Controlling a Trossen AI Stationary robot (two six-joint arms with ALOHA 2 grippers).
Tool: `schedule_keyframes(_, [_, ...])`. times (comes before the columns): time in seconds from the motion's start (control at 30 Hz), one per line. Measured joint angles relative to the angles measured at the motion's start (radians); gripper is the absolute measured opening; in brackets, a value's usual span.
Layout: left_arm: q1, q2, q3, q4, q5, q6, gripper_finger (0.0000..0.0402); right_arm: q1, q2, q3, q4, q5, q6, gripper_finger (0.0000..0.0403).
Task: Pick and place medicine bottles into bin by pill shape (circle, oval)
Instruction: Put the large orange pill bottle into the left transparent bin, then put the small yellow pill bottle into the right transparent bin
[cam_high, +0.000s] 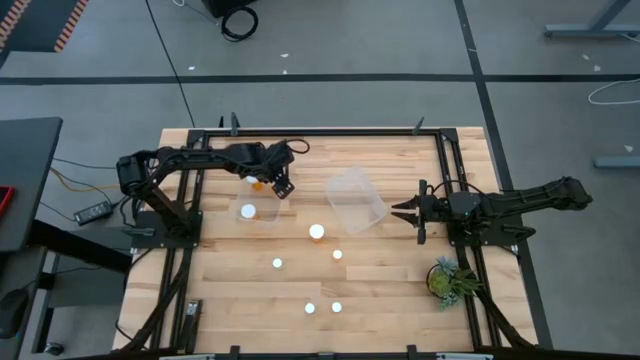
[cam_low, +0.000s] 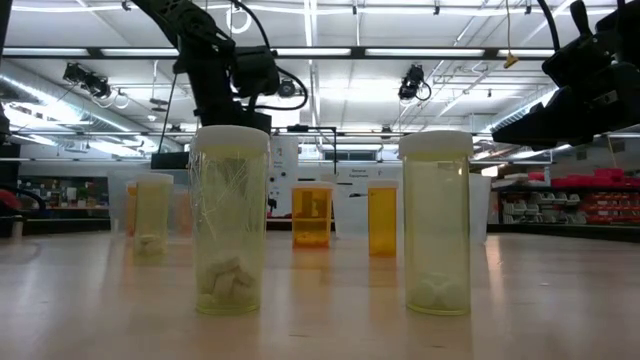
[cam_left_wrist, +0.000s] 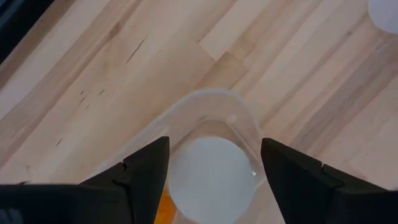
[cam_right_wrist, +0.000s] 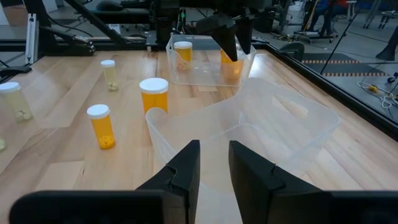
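Wooden table (cam_high: 400, 300) fills high view, grey floor around it. Clear bin (cam_high: 357, 199) tilted mid-table, just before right gripper (cam_high: 405, 210); its fingers narrow, holding nothing. Second clear bin (cam_high: 258, 200) at left holds white-capped bottle (cam_high: 248, 211). Left gripper (cam_high: 281, 185) hangs over that bin's far edge, fingers spread either side of orange bottle (cam_left_wrist: 208, 180); contact not clear. Five capped bottles (cam_high: 317, 232) stand spread across near half of table. Small green plant (cam_high: 447, 280) near right arm base. Low view: lit workshop ceiling, shelves behind.
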Motion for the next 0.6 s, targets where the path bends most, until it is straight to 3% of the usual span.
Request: schedule_keyframes(0.6, [0.0, 0.0, 0.0, -0.02, 0.0, 0.052, 0.0276, 0.0, 0.0, 0.0, 0.0, 0.0, 0.0, 0.0092])
